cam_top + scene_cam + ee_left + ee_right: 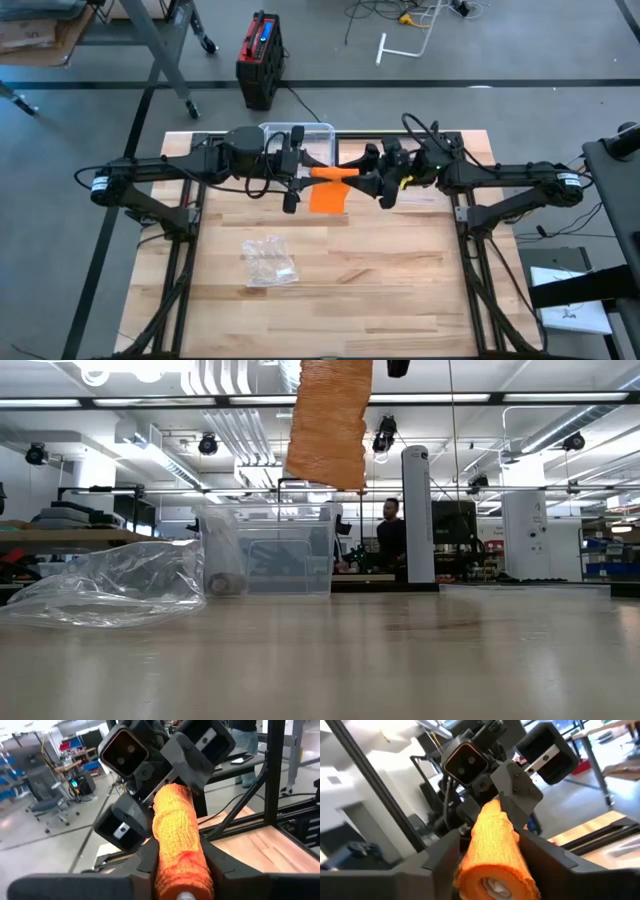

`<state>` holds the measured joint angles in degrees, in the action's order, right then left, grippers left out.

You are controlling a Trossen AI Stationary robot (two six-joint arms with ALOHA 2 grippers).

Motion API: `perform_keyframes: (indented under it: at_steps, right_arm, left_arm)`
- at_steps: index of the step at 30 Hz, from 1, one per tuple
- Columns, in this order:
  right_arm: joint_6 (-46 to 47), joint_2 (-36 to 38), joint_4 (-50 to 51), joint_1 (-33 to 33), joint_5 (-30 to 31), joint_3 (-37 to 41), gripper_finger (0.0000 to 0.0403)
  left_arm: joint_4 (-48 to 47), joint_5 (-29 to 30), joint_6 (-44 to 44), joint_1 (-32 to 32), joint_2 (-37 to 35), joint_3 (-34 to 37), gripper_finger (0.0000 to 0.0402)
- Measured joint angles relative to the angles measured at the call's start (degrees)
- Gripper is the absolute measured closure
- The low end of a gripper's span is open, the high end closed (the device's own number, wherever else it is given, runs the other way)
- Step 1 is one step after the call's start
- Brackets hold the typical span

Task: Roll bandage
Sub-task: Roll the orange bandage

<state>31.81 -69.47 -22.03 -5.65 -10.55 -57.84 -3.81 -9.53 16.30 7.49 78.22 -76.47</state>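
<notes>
An orange bandage roll (335, 173) is held level high above the table's middle, between my two grippers. Its loose tail (328, 420) hangs down from it, clear of the tabletop. My left gripper (180, 865) comes from the table's left and is shut on the roll's left end. My right gripper (495, 865) comes from the right. It is open, with a finger close on each side of the roll's right end (495, 845). My left gripper pinches the roll's left end (175, 855) between its two fingers, one on each side. The fingers come level from the table's left and lie along the roll. The roll stays level and lifted clear, with its tail hanging slack below.
A crumpled clear plastic bag (270, 262) lies on the wooden table toward the near left. A clear plastic bin (300, 135) stands at the far edge behind the grippers. The table's right half is bare wood (420, 270) but for a flat piece of clear plastic toward the far side.
</notes>
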Motion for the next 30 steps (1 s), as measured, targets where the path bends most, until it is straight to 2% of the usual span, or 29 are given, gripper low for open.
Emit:
perform_keyframes:
  at_steps: [4, 7, 11, 20, 30]
  right_arm:
    - [1.2, 0.0, 0.0, 0.0, 0.0, 0.0, 0.0152]
    - [1.2, 0.0, 0.0, 0.0, 1.3, 0.0, 0.0123]
    - [3.2, -0.3, 2.6, 0.0, 4.0, -0.1, 0.0104]
    - [6.6, -1.9, 1.9, 0.0, 4.5, 0.0, 0.0122]
    - [7.1, -1.9, 2.0, 0.0, 4.7, 0.0, 0.0147]
  left_arm:
    - [0.2, 1.1, 2.4, -0.8, 0.1, 0.1, 0.0314]
    - [0.2, 5.2, 3.8, -1.6, 0.1, 0.1, 0.0318]
    - [0.7, 8.1, 8.3, -2.3, 0.2, 0.1, 0.0325]
    - [1.1, 9.2, 21.2, -2.5, 2.0, 0.1, 0.0323]
    - [1.3, 9.1, 25.2, -2.5, 2.3, 0.1, 0.0322]
